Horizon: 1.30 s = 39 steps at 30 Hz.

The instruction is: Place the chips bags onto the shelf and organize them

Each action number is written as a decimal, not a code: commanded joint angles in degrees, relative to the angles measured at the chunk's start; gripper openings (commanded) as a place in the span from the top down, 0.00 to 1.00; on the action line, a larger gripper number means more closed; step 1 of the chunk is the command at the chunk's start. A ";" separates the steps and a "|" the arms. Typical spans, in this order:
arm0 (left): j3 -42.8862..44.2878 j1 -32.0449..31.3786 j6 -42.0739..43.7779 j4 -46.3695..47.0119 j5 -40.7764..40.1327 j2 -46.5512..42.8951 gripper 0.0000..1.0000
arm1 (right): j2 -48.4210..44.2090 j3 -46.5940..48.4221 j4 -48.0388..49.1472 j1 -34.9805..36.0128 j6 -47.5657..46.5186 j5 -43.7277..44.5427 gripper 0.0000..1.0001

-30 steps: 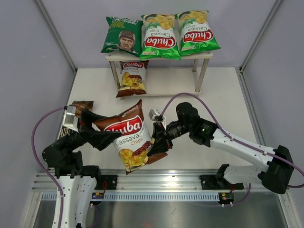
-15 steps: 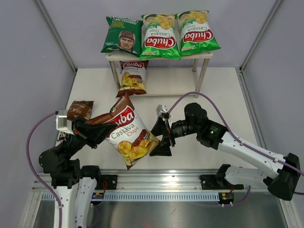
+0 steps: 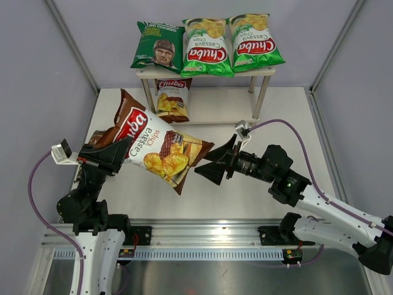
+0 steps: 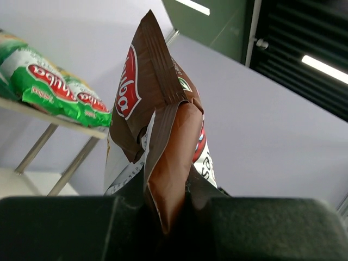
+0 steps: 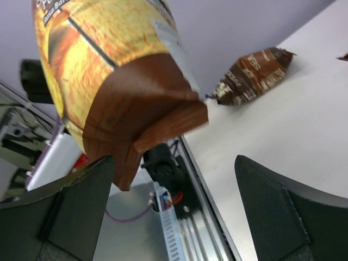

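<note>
My left gripper (image 3: 116, 157) was clenched on the crimped edge of the glossy brown-and-white Chuba bag (image 3: 156, 142), holding it aloft. My right gripper (image 3: 213, 166) stood spread wide beside the bag's lower end, gripping nothing. The cream two-tier shelf (image 3: 145, 72) stood well beyond.

Right claw (image 3: 204, 166) opened, withdrawn, brown-and-white bag (image 3: 156, 144) swung up-left, left claw (image 3: 121, 152) clamped, seemingly on its seam

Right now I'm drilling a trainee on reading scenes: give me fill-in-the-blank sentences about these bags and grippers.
The left gripper holds the raised Chuba bag; the right gripper holds ___.
The shelf carries ___ bags on its top board.
The dark brown bag lies on the ___.
Missing: nothing; three; table.
</note>
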 commanded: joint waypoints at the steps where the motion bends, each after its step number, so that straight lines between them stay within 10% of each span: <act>1: 0.75 0.19 -6.57 15.72 -6.37 3.69 1.00 | -1.15 -1.68 14.17 -0.13 10.59 1.64 0.00; 8: -1.18 0.10 -12.29 24.79 -8.83 8.10 1.00 | 7.20 -1.70 41.77 0.40 22.39 -6.37 0.01; 29: -7.76 -1.74 -13.52 23.29 -6.81 8.80 1.00 | 17.75 10.88 32.93 4.09 13.26 -1.20 0.04; 39: -10.23 -1.83 -9.30 19.34 -5.23 6.43 0.70 | 15.20 6.05 34.15 4.00 7.10 -0.30 0.62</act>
